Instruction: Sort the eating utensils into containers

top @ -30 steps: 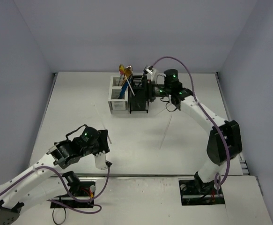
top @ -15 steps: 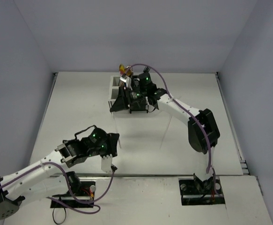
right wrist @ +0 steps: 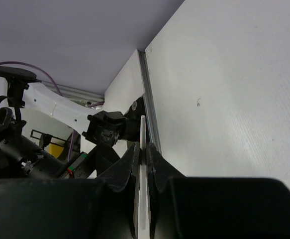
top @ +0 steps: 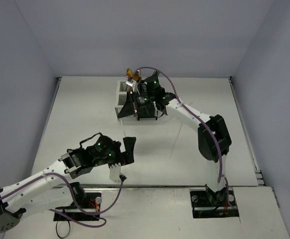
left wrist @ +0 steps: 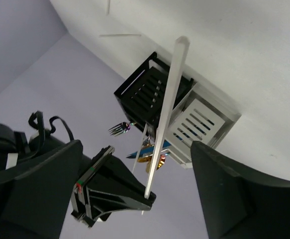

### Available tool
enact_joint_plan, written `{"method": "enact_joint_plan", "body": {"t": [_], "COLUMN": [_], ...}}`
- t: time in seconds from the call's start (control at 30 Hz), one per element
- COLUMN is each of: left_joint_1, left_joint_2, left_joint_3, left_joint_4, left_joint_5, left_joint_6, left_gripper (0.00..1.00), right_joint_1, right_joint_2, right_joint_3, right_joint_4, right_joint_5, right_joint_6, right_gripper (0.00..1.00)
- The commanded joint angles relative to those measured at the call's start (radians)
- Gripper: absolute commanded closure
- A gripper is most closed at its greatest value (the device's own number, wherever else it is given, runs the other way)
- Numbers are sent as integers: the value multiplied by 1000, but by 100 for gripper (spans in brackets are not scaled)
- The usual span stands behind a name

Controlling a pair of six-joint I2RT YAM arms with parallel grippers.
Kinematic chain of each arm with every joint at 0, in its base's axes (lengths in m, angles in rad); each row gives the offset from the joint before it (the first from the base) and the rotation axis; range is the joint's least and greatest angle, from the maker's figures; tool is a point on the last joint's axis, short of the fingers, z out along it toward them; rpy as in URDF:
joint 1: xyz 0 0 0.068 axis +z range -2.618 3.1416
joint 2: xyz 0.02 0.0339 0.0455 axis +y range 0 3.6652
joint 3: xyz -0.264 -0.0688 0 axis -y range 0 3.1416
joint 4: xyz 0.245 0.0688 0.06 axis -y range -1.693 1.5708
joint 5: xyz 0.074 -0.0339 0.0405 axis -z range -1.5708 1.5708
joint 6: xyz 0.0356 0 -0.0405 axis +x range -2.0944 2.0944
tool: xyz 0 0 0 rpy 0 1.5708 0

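Right claw (right wrist: 144, 149) clamped on clear stick (right wrist: 143, 130) at containers (top: 121, 110); left claw (left wrist: 137, 147) apart.

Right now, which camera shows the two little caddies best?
Left wrist view: both containers show their slotted sides clearly. The top view has the right arm partly covering them; the right wrist view misses them.

No text, label, brand mark, number or sign is legible in any of the three views. Every surface in frame reads as plain at this resolution.
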Motion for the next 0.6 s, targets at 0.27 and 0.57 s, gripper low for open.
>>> {"method": "enact_joint_plan", "body": {"t": [0.27,0.57], "left_joint_1": [-8,38], "left_joint_2": [19,198], "left_joint_3": [172,440], "left_joint_4": [77,-118], "left_joint_5": [-225,-280], "left_joint_6": [-576,-1509], "left_gripper": [6,6], "right_joint_1": [-378,-385], "right_joint_2": [-182,-308], "right_joint_3": [159,95], "right_joint_4": [58,62], "right_joint_5": [154,568], "right_joint_6": [-32,-309], "right_gripper": [100,100]}}
